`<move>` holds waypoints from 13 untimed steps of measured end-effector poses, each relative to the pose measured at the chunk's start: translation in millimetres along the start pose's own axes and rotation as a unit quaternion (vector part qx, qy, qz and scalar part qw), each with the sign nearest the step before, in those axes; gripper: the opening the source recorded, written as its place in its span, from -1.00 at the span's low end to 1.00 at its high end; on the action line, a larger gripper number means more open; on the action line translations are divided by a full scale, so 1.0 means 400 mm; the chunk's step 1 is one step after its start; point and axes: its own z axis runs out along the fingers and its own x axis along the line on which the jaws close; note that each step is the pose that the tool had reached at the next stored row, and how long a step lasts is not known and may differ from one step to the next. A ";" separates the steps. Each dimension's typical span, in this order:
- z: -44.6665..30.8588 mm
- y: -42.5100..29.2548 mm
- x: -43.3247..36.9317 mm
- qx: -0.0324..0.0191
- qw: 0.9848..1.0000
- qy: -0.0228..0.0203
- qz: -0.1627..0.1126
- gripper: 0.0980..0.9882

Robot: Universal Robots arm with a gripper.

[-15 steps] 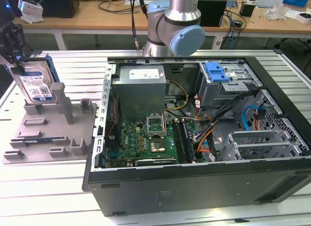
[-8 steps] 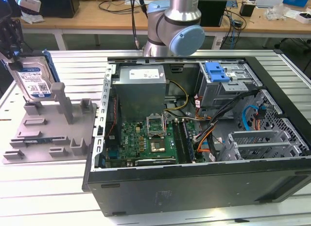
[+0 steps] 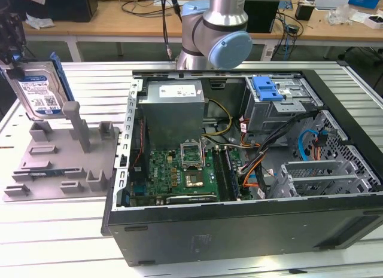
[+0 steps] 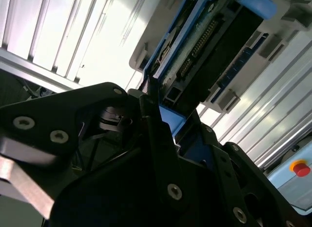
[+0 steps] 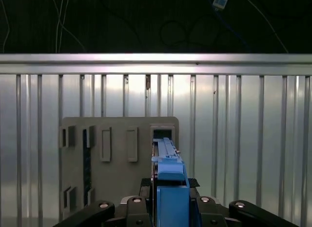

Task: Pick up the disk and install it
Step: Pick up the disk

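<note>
Item: the disk (image 3: pixel 39 92) – silver drive with a blue-and-white label, framed by a blue bracket (image 5: pixel 168 158).

Location: well outside the computer case (image 3: pixel 239 230), off its side on the exterior view's left. It stands upright and slightly tilted over the grey holder (image 3: pixel 60 158), which lies on the slatted tabletop (image 3: pixel 60 248) beside the case. Whether its lower edge has cleared the holder's slot cannot be told.

Hand (image 5: pixel 169 187): half open and still opening around the disk. In both wrist views the dark fingers (image 4: pixel 151 114) are on either side of the bracket, with the drive's connector edge facing back toward the palm.

Destination: the grey drive cage (image 3: pixel 281 107) with its blue latch (image 3: pixel 266 88). It sits inside the case at the far corner on the exterior view's right, well apart from the disk. Loose cables lie inside the case just below the cage.

Step in hand, as judged: letting go of the disk at the holder, with the install not begun.

What the next move calls for, as judged: a full release of the disk, leaving it at the holder. For the later install, the disk needs squaring to the cage mouth – and the cables must be kept out of its path.
</note>
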 end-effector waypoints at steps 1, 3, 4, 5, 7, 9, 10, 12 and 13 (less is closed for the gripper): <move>-0.005 0.000 0.000 0.000 1.000 0.000 0.000 -0.40; -0.015 0.000 0.001 0.001 1.000 0.000 0.000 -0.40; -0.019 0.000 0.001 0.001 1.000 0.000 0.000 -0.40; -0.026 0.000 0.001 0.002 1.000 0.000 0.000 -0.40; -0.036 0.000 0.002 0.002 1.000 0.000 0.000 -0.40; -0.043 0.000 0.002 0.003 1.000 0.000 0.000 -0.40; -0.047 0.000 0.002 0.003 1.000 0.000 0.000 -0.40; -0.055 0.000 0.003 0.003 1.000 0.000 0.000 -0.40; -0.059 0.000 0.003 0.004 1.000 0.000 0.000 -0.40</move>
